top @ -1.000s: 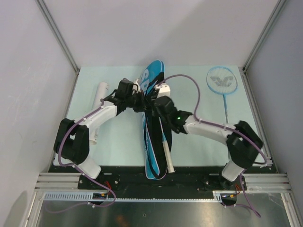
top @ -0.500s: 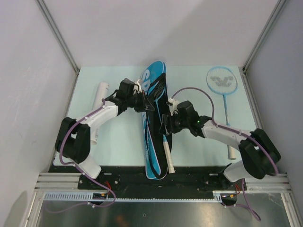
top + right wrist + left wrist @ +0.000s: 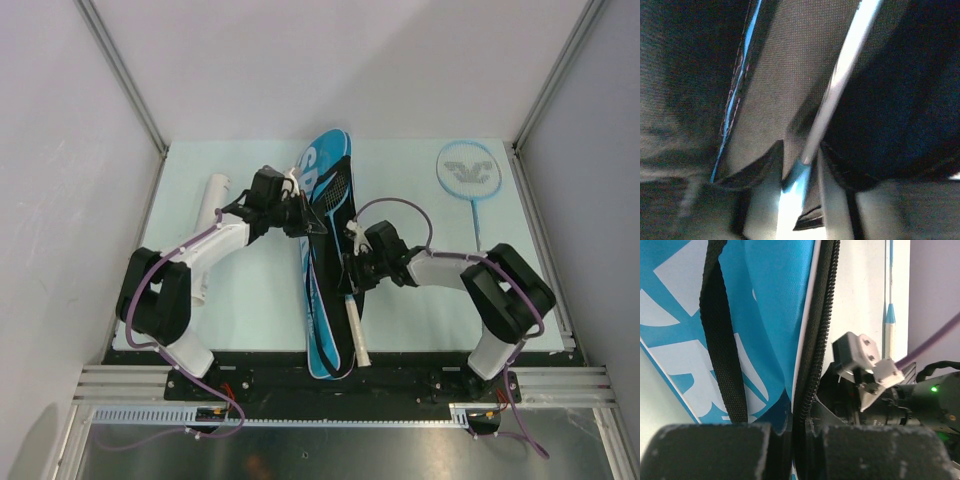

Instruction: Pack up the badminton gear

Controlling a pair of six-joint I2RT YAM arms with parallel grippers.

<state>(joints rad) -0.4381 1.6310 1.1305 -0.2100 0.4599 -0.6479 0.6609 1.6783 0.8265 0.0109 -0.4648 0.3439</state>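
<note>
The long blue racket bag (image 3: pixel 322 320) lies lengthwise in the middle of the table. My left gripper (image 3: pixel 310 222) is shut on its black zipper edge (image 3: pixel 815 355), holding the side lifted; the left wrist view shows the gripper (image 3: pixel 800 427) pinching that edge. A racket lies partly in the bag, its white handle (image 3: pixel 354 335) sticking out toward me. My right gripper (image 3: pixel 350 275) is inside the opening, closing on the racket shaft (image 3: pixel 840 85) where it meets the blue cone (image 3: pixel 797 172). A second light-blue racket (image 3: pixel 467 170) lies at the far right. The white tube (image 3: pixel 211 205) lies at the left. No shuttlecocks show.
The second racket's shaft runs toward me and goes under my right arm (image 3: pixel 500 290). Metal frame posts (image 3: pixel 130 100) and grey walls close in the pale green table (image 3: pixel 420 170) on three sides. The black base rail (image 3: pixel 320 385) runs along the near edge.
My right gripper has drawn back toward me along the bag, from near the far opening to the shaft just above the handle. The left gripper and the bag edge have held still.
</note>
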